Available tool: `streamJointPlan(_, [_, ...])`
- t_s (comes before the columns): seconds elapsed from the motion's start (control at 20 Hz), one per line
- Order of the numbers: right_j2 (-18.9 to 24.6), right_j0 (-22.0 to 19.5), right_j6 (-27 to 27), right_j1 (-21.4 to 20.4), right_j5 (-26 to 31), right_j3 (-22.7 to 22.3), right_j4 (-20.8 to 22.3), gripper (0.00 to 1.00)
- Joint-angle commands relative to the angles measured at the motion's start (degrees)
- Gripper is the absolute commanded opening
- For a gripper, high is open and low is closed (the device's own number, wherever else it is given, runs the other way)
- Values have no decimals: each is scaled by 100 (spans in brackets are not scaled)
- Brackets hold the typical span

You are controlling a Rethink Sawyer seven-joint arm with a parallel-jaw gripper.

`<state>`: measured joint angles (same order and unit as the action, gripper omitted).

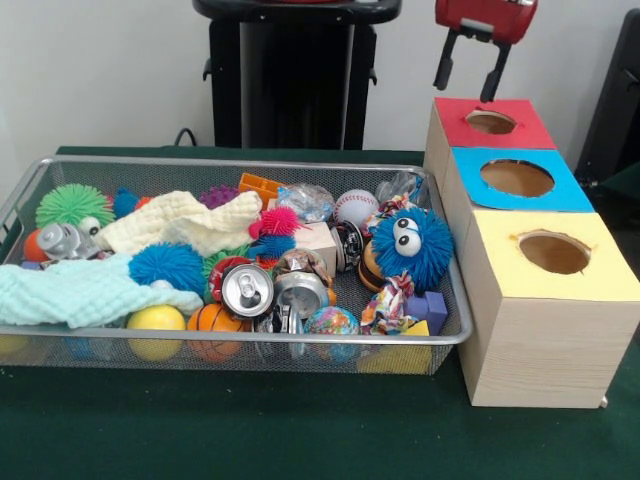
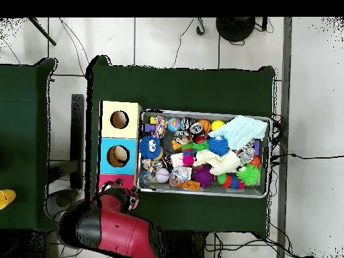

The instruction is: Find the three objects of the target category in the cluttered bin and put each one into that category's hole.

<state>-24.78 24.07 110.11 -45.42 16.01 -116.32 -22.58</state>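
The silver wire-mesh bin (image 1: 250,162) lies on the green table, full of mixed items: a baseball (image 1: 355,207), an orange basketball (image 1: 213,320), a yellow ball (image 1: 155,320), two crushed cans (image 1: 247,290), spiky balls, cloths and blocks. The red-topped hole (image 1: 490,122) is the farthest of three on the wooden boxes to the right of the bin. My gripper (image 1: 463,92) hangs just above the red hole, open and empty. In the overhead view the bin (image 2: 271,154) shows in full, and my arm (image 2: 107,228) covers most of the red top (image 2: 106,180).
The blue-topped hole (image 1: 516,178) and the yellow-topped hole (image 1: 553,252) stand in line in front of the red one. A blue fuzzy toy with googly eyes (image 1: 412,245) sits at the bin's right end. A cream cloth (image 1: 190,225) and a pale blue cloth (image 1: 80,290) cover items at the left.
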Motion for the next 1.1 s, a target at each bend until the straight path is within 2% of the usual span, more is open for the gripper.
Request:
streamJointPlan(0.05, [-106,-413,475,131,-205,576,478,100])
streamJointPlan(0.25, [176,-851,276,94,-453,592,691,100])
streamJointPlan(0.6, [865,-1826,-94,29,-895,631,1304,100])
streamJointPlan(0.8, [1145,-2156,7,48,-1223,538,1694,100])
streamJointPlan(1.1, [1498,-2566,146,246,-1710,630,2198,100])
